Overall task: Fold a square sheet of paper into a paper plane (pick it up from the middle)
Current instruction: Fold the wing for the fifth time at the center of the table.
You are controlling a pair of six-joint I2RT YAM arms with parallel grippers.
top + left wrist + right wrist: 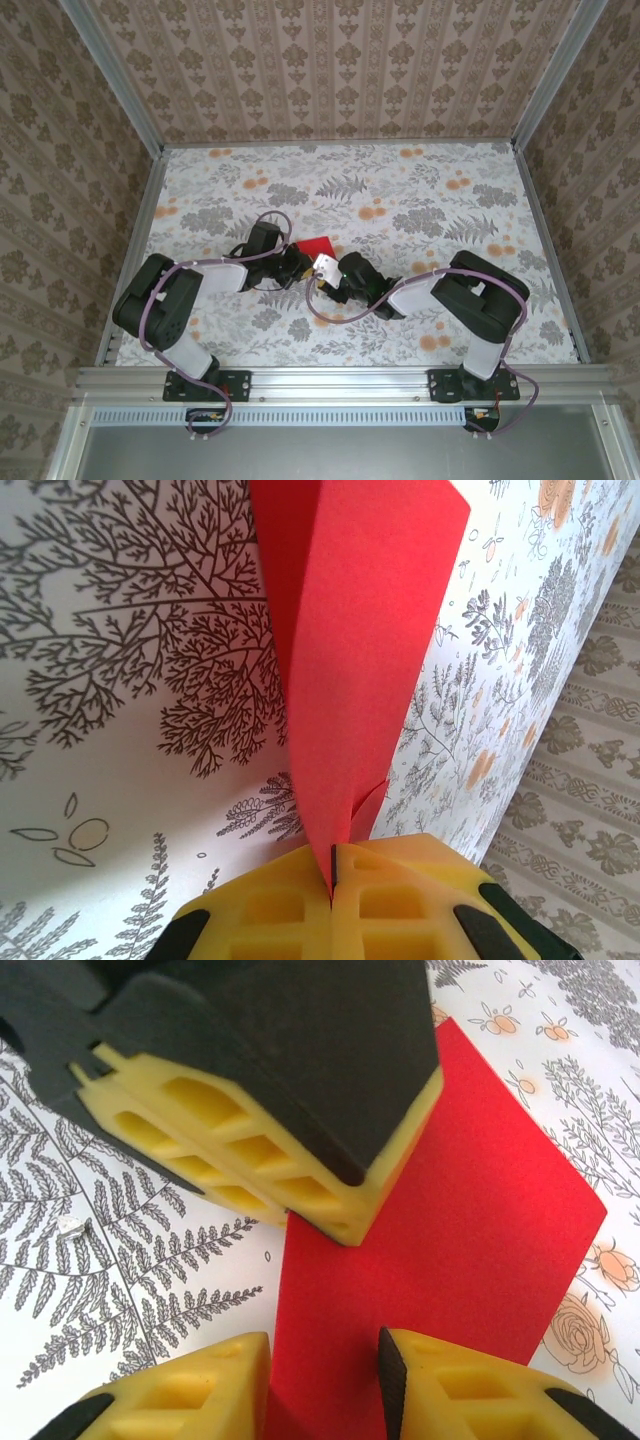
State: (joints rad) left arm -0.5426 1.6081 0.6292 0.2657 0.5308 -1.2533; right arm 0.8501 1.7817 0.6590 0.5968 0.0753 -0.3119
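Left wrist view: the left gripper [332, 868] is clenched on the folded red paper [360, 660], pinching one narrow end so the sheet reaches out over the table [120, 730], near its middle. We judge this anchors the crease. To its right, the right gripper [325, 1385] straddles the same paper with its jaws apart, not pinching it, placed, we think, to take a second hold for the next fold.

No text, label or number is legible anywhere, though the arm bases [208, 382] seem too small to judge.
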